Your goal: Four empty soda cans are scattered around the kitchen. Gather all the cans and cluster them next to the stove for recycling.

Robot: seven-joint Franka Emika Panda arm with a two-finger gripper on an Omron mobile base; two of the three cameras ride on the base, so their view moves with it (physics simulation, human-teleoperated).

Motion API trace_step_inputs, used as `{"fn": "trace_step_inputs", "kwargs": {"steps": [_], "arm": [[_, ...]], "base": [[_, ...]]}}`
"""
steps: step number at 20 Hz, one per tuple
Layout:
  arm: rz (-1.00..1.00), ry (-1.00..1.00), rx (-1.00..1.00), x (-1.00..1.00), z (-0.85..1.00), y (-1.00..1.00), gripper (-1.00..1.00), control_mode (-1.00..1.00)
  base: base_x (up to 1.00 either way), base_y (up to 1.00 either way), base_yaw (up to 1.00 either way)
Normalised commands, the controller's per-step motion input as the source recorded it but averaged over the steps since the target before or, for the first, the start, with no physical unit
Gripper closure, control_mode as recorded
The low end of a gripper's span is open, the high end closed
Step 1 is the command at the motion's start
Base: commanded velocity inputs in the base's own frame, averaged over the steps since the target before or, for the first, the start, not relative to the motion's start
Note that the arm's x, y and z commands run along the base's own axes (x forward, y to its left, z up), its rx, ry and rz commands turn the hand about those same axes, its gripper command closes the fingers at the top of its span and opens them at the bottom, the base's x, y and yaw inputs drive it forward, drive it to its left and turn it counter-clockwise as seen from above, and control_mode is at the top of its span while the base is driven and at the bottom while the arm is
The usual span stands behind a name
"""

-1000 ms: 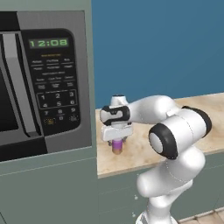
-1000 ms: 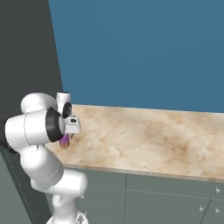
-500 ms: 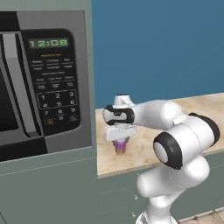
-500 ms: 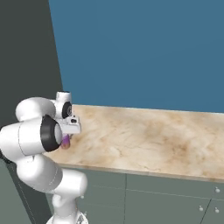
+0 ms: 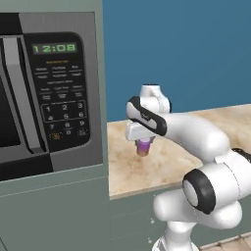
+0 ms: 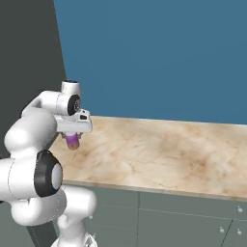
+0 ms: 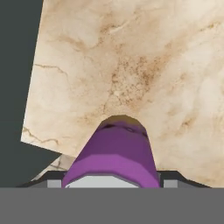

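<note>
A purple-pink soda can [image 5: 143, 149] hangs upright just above the beige marble counter [image 5: 122, 169], close to its left end. My gripper [image 5: 142, 142] points down over the can and is shut on its upper part. From the other side the can [image 6: 73, 142] shows under the gripper [image 6: 72, 137]. In the hand view the can [image 7: 116, 151] sits between the fingers with the counter [image 7: 131, 65] below it. The stove is out of view.
A tall grey-green cabinet column holding a black-panelled microwave [image 5: 44, 93] stands right beside the can on the left. The counter [image 6: 164, 154] stretches away to the right under the blue wall. Cabinet fronts [image 6: 183, 217] run below its front edge.
The jaws closed on the purple-pink can, which then rose off the counter and shifted a little right. The elbow swung out toward the right.
</note>
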Motion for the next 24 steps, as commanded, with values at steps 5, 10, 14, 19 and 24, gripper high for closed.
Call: {"fn": "trace_step_inputs", "kwargs": {"steps": [5, 10, 14, 19, 24], "arm": [[-0.02, 0.0, 0.01, -0.01, 1.0, -0.17, 1.0, -1.0], [-0.05, 0.0, 0.02, -0.05, 0.73, -0.21, 1.0, -1.0], [-0.01, -0.09, 0.01, -0.37, 0.16, -0.33, 1.0, -1.0], [-0.03, -0.16, 0.0, -0.7, 0.06, -0.28, 1.0, -1.0], [-0.02, -0.03, 0.0, -0.21, 0.0, -0.1, 1.0, -1.0]], "base": [[0.0, 0.0, 0.0], [0.0, 0.0, 0.0], [0.0, 0.0, 0.0], [0.0, 0.0, 0.0], [0.0, 0.0, 0.0]]}}
